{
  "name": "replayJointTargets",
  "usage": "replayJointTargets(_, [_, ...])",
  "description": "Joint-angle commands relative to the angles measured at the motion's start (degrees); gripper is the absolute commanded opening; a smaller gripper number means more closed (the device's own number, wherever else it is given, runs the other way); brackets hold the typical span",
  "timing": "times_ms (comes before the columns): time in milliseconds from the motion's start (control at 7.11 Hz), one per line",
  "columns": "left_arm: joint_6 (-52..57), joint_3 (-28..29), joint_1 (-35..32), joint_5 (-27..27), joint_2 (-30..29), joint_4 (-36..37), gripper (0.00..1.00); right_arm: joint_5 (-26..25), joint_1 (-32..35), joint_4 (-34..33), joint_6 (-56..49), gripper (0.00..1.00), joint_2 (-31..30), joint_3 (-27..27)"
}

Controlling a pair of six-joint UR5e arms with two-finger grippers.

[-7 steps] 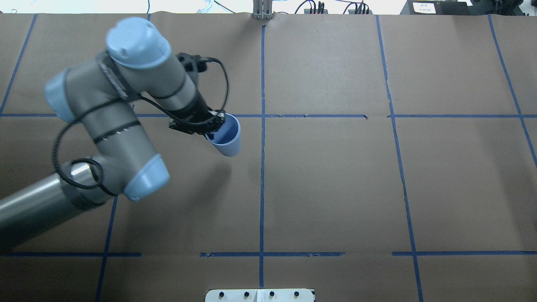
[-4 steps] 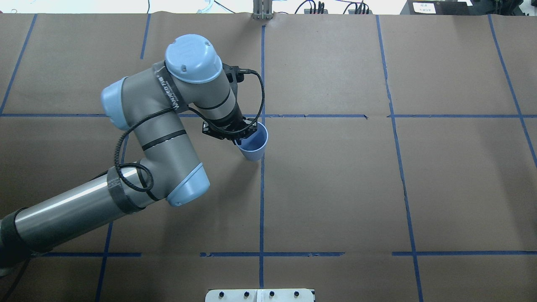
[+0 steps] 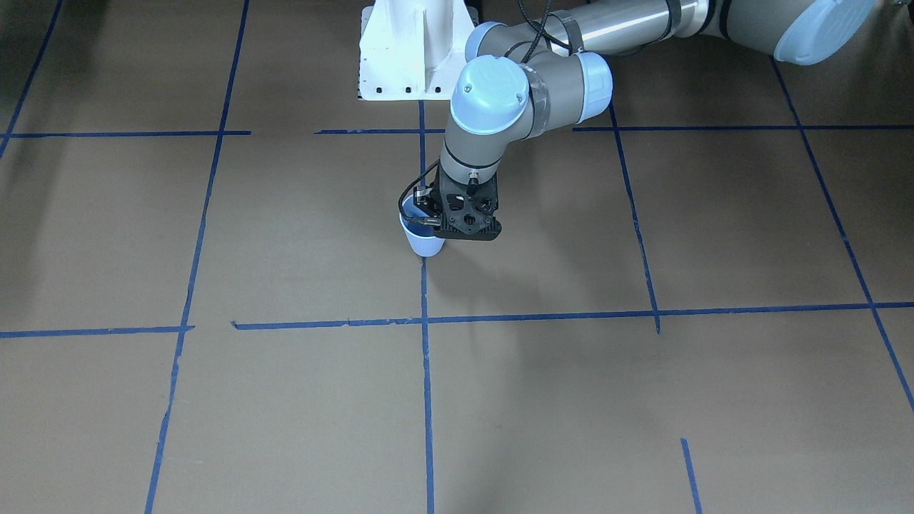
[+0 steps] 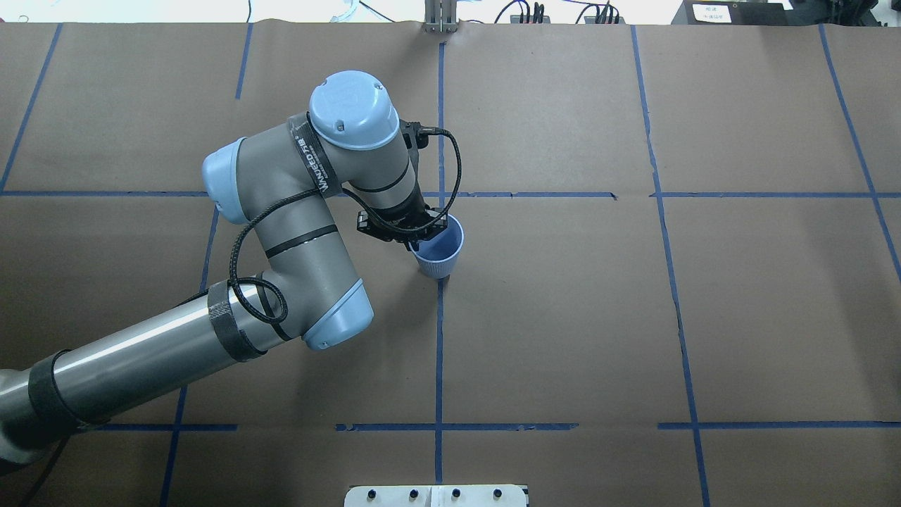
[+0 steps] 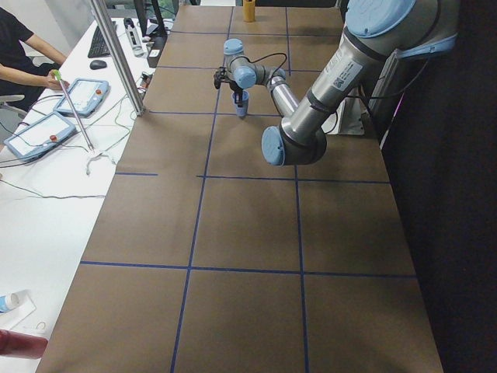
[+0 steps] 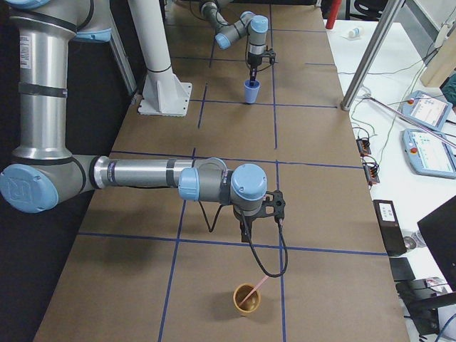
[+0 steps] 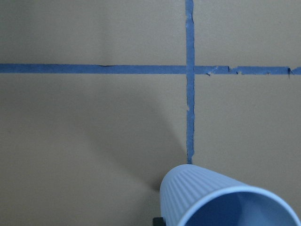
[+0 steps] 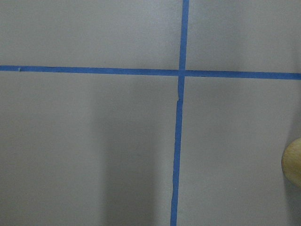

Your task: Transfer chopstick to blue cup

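From the front, the left gripper (image 3: 429, 223) pinches the rim of the blue cup (image 3: 423, 244). The jaws are nearly closed, with only the thin cup wall between them. The cup hangs just under the jaws, and its bottom looks to be on the table (image 3: 643, 400) or just above it; I cannot tell which.

From above, one finger is inside the cup and one is outside. The cup sits right on a blue tape line (image 4: 439, 338).

From the left side, the cup looks small and far away, straight below the jaws. It looks upright.

From the right side, the chopstick (image 6: 255, 288) leans in a yellow cup (image 6: 247, 301). It is near the right gripper (image 6: 245, 231), on the side away from the blue cup, and well apart from the left jaws. I cannot tell if the right jaws are open or closed.

The left wrist camera shows the cup's ribbed side and open mouth close up, with its shadow on the table.

The right wrist camera shows only tape lines and an edge of the yellow cup.

I think the step now is putting the cup down. To do it well, lower it straight until the bottom sits flat. Then open the jaws slowly and lift straight up, so the inside finger does not tip the cup.
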Motion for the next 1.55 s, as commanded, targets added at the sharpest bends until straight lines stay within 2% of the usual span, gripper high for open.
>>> replayJointTargets(0, [-0.01,0.74,0.3,0.01,-0.08,-0.97,0.23,0.04,0.0,0.0,0.02,1.0,-0.09,-0.07])
replayJointTargets(141, [-0.18,0.74,0.3,0.01,0.01,-0.97,0.48,0.04,0.0,0.0,0.03,1.0,-0.09,-0.07])
replayJointTargets(281, [-0.53,-0.3,0.21,0.01,0.01,-0.71,0.87,-0.05,0.0,0.0,0.03,1.0,-0.09,-0.07])
replayJointTargets(422, [-0.97,-4.49,-1.01,0.01,0.53,-0.1,1.0,-0.31,0.0,0.09,0.11,1.0,0.0,0.01])
replayJointTargets(562, [-2.63,-10.27,-4.41,-0.25,3.41,0.08,1.0,-0.84,0.08,0.09,-0.06,1.0,-0.61,-0.59])
replayJointTargets(703, [-2.47,-15.64,-5.49,-0.08,9.0,-0.17,1.0,-2.23,2.61,0.17,-0.15,0.99,-0.61,-1.04])
replayJointTargets(844, [-2.47,-18.04,-7.59,-0.34,11.15,-0.09,1.0,-5.99,4.55,0.52,-0.06,0.99,-0.53,-1.48])
replayJointTargets(984, [-2.55,-18.59,-8.05,-0.34,11.86,0.0,1.0,-8.64,6.39,8.71,-0.41,0.98,-0.96,-4.44])
replayJointTargets(1266, [-2.73,-18.59,-8.14,-0.34,11.96,0.09,1.0,-10.16,6.85,35.38,-0.07,0.98,-1.67,-19.51])
replayJointTargets(1406, [-2.73,-18.59,-8.14,-0.34,11.96,0.09,1.0,-10.16,6.85,39.25,1.68,0.98,-1.5,-21.59])
